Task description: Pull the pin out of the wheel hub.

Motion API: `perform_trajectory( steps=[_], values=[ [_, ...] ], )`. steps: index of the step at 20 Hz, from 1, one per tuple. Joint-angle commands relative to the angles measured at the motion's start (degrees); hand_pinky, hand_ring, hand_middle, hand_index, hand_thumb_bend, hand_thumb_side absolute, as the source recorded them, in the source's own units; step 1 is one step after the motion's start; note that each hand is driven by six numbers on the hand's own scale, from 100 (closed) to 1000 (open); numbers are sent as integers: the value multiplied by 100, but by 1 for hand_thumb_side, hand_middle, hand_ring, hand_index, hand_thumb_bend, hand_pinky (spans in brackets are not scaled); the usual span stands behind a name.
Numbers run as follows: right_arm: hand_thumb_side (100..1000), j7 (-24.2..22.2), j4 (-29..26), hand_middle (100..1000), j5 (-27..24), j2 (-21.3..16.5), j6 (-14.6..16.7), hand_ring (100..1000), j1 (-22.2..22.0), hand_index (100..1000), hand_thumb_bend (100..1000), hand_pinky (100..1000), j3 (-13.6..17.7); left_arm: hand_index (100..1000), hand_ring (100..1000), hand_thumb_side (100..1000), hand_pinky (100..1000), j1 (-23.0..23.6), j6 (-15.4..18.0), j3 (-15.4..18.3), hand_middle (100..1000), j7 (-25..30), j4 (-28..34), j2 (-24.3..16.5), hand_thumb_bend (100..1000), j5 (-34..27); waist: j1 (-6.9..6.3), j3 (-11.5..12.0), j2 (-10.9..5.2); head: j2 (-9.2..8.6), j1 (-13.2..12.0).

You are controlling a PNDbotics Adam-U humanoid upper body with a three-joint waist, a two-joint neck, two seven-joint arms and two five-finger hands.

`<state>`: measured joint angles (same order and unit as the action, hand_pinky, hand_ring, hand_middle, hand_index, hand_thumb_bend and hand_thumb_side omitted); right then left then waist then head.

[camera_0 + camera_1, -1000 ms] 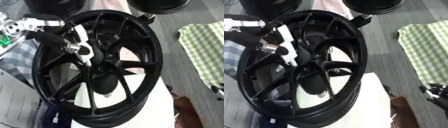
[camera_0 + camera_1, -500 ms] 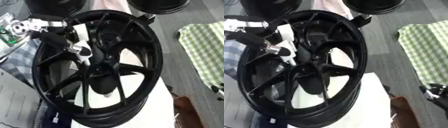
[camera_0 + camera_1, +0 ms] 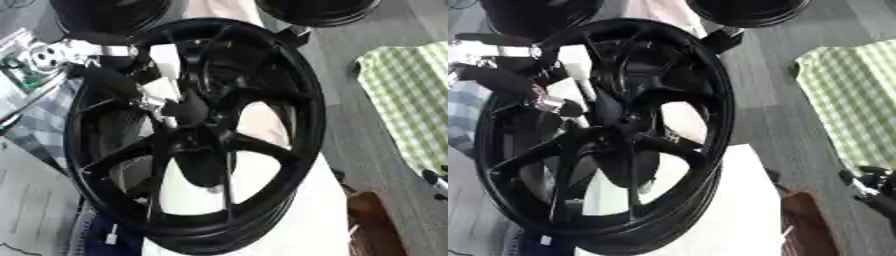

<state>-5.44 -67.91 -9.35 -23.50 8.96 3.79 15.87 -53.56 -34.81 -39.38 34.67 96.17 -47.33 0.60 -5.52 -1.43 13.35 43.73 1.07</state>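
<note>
A large black spoked wheel [image 3: 262, 75] lies tilted on a white table [image 3: 737, 210]. Its hub [image 3: 191, 114] sits at the centre where the spokes meet. My left hand [image 3: 144, 87] comes in from the upper left, its silver wrist over the rim, and rests over the spokes just left of the hub. Its fingers are at the hub's edge. A dark jointed shape at the right edge seems to be my right hand [image 3: 872, 187]; little of it shows.
Two more black wheels [image 3: 319, 10] lie at the top edge. A green checked cloth [image 3: 411, 95] covers the right side above grey floor. A brown object [image 3: 376, 220] stands by the table's lower right. Grey clutter fills the left edge.
My left hand has stayed at the hub. The camera has not moved.
</note>
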Motion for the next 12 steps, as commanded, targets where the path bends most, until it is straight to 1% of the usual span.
perform_trajectory(
  steps=[1, 3, 5, 7, 8, 9, 10, 11, 12],
  values=[
    [266, 5, -99, 510, 13, -179, 0, 626, 18, 680, 606, 489, 46, 661, 493, 444, 533, -98, -187, 75, 483, 141, 53, -112, 467, 18, 36, 6, -84, 2, -22],
    [266, 6, -100, 510, 14, -181, 1, 626, 17, 680, 605, 489, 46, 654, 486, 386, 527, -79, -187, 91, 476, 114, 75, -139, 402, 3, 35, 8, -84, 3, -23],
    [267, 6, -101, 510, 13, -183, 1, 625, 16, 679, 603, 489, 48, 652, 481, 312, 521, -56, -179, 104, 473, 102, 91, -172, 365, -7, 33, 8, -84, 1, -22],
    [267, 8, -103, 510, 10, -185, 1, 625, 16, 680, 603, 489, 49, 655, 482, 241, 521, -25, -158, 125, 475, 111, 110, -220, 369, -10, 31, 9, -83, -1, -22],
    [267, 9, -104, 510, 9, -187, 1, 625, 15, 679, 603, 489, 50, 661, 484, 226, 521, -2, -141, 140, 481, 119, 121, -253, 377, -7, 30, 10, -83, -2, -23],
    [266, 9, -105, 509, 9, -188, 1, 625, 15, 679, 604, 489, 50, 665, 484, 137, 519, 24, -119, 156, 485, 132, 133, -288, 382, 0, 29, 10, -82, -4, -23],
    [268, 9, -106, 509, 8, -188, 1, 625, 16, 679, 604, 488, 50, 662, 481, 100, 513, 50, -91, 170, 483, 152, 146, -322, 378, 15, 28, 10, -81, -7, -24],
    [266, 10, -108, 509, 6, -189, 1, 625, 16, 679, 603, 488, 51, 661, 478, 100, 508, 78, -63, 190, 481, 178, 154, -351, 373, 26, 28, 10, -80, -12, -24],
    [267, 11, -109, 509, 4, -188, 1, 625, 16, 679, 603, 488, 52, 650, 471, 100, 499, 100, -35, 213, 471, 198, 158, -373, 344, 30, 29, 10, -80, -16, -24]
  ],
)
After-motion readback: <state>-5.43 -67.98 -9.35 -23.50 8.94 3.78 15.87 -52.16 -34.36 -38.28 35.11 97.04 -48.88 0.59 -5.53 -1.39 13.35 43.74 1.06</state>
